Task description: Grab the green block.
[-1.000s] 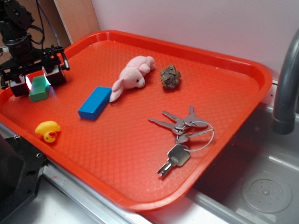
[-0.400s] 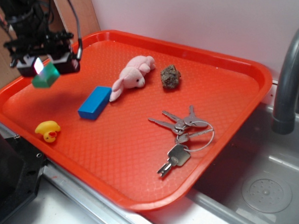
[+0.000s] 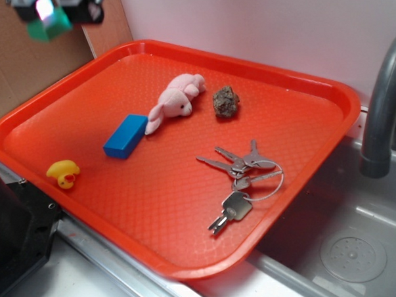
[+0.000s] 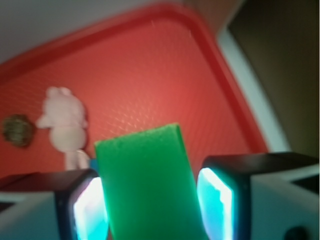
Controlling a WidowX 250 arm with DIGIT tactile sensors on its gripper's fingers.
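The green block (image 3: 53, 24) hangs high above the tray's far left corner, at the top left of the exterior view, held in my gripper (image 3: 55, 10), which is mostly cut off by the frame's top edge. In the wrist view the green block (image 4: 147, 182) fills the space between the two glowing pads (image 4: 91, 210), standing slightly tilted. My gripper (image 4: 152, 207) is shut on it. The red tray (image 4: 150, 75) lies far below.
On the red tray (image 3: 300, 85) lie a blue block (image 3: 126, 136), a yellow duck (image 3: 63, 173), a pink plush rabbit (image 3: 176, 100), a brown rock (image 3: 226, 101) and a bunch of keys (image 3: 242, 183). A grey faucet (image 3: 383, 107) and sink (image 3: 350, 247) are at the right. Cardboard (image 3: 24, 70) stands behind on the left.
My gripper has risen from tray level up to the top of the exterior view, carrying the green block with it. The other objects have stayed put.
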